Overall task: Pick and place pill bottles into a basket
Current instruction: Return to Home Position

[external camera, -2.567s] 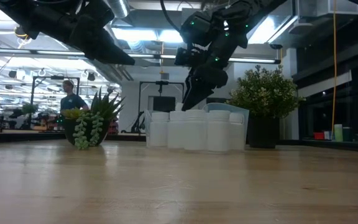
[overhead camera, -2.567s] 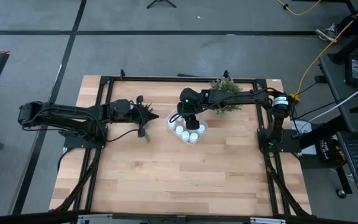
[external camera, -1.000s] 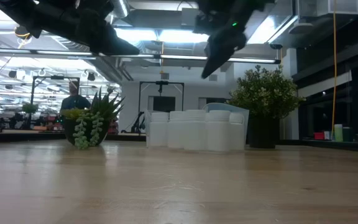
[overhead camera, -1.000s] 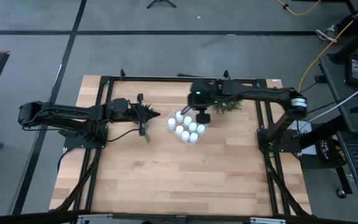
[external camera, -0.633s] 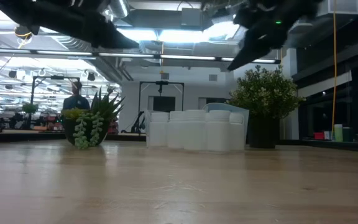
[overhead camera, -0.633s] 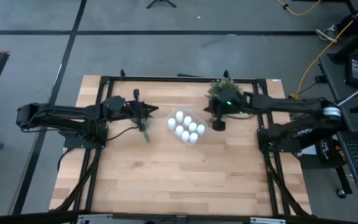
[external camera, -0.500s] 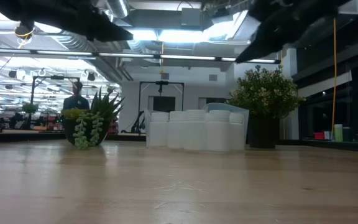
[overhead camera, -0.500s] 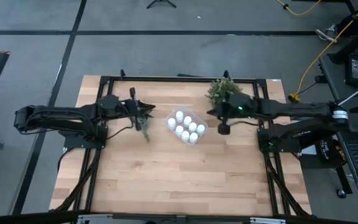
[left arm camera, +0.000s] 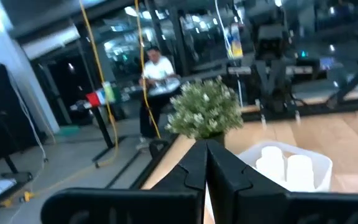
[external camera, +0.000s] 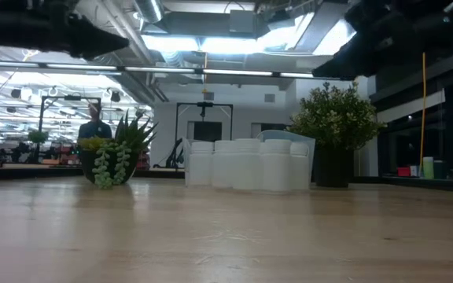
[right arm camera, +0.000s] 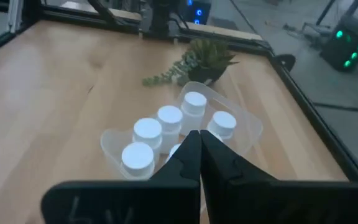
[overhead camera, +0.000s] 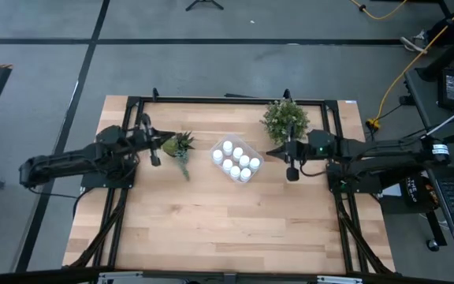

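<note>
Several white pill bottles stand upright inside the clear plastic basket on the table's far middle. They also show in the right wrist view and the low view. My right gripper is shut and empty, up in the air to the right of the basket. My left gripper is shut and empty, raised to the left of the small succulent. In the wrist views each gripper's own fingers meet, both the left and the right.
A small succulent with trailing strands stands left of the basket. A bushy potted plant stands at the far right. A black frame runs round the table. A person stands in the room beyond. Bare wood lies toward the near edge.
My right gripper has drawn away from above the basket toward the table's right edge. My left gripper has drawn back toward the table's left edge, past the succulent. The bottles and basket have stayed put.
</note>
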`<state>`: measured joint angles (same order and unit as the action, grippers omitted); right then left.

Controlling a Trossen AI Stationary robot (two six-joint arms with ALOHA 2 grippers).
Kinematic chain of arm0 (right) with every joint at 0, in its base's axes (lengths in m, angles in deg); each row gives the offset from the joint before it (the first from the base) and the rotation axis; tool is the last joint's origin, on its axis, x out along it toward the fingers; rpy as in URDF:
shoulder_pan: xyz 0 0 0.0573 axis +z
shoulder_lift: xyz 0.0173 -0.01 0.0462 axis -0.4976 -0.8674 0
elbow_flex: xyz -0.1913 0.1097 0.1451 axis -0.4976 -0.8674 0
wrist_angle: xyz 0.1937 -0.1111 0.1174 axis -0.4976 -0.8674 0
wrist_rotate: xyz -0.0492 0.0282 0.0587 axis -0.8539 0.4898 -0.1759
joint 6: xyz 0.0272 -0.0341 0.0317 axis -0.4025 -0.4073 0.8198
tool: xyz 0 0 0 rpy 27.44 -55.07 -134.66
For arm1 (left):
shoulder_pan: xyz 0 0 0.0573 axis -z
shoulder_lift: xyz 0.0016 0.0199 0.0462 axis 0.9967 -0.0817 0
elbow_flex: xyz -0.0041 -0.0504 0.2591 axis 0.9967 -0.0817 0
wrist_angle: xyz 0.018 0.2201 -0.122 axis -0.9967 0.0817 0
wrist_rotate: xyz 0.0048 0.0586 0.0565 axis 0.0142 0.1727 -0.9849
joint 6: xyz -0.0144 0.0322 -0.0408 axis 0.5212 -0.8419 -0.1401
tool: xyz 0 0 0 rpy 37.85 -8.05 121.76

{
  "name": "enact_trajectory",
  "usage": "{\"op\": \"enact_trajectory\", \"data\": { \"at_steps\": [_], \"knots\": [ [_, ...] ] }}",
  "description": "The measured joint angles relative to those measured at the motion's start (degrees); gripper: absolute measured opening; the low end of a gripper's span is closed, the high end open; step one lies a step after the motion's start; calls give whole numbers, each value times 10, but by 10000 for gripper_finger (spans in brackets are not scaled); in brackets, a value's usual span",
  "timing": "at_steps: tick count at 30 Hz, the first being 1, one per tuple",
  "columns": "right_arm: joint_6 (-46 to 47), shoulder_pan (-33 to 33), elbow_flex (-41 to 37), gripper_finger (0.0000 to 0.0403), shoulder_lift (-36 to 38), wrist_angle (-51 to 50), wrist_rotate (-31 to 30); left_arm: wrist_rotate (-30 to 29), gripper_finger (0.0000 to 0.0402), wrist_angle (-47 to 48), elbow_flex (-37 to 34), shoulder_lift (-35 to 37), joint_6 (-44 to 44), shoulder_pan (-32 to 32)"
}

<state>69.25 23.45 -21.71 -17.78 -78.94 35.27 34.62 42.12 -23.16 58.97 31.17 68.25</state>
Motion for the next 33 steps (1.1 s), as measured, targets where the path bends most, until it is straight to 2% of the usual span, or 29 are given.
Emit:
{"op": "enact_trajectory", "data": {
  "at_steps": [4, 9, 18, 25, 33],
  "knots": [
    [-23, -6, -14, 1, 31, 19, 12, -3, 2, 3, -45, 101, 0, -14],
    [-8, -17, -32, 1, 96, 14, 40, -5, 3, 51, -76, 200, 13, -32],
    [-8, -29, -51, 0, 205, -24, 46, -3, 3, 48, -94, 188, 25, -57],
    [35, -39, -54, 0, 299, -138, 60, 0, 3, 73, -93, 187, 53, -64],
    [36, -39, -54, 0, 384, -186, 61, -15, 3, 55, -126, 185, 60, -64]
  ]
}}
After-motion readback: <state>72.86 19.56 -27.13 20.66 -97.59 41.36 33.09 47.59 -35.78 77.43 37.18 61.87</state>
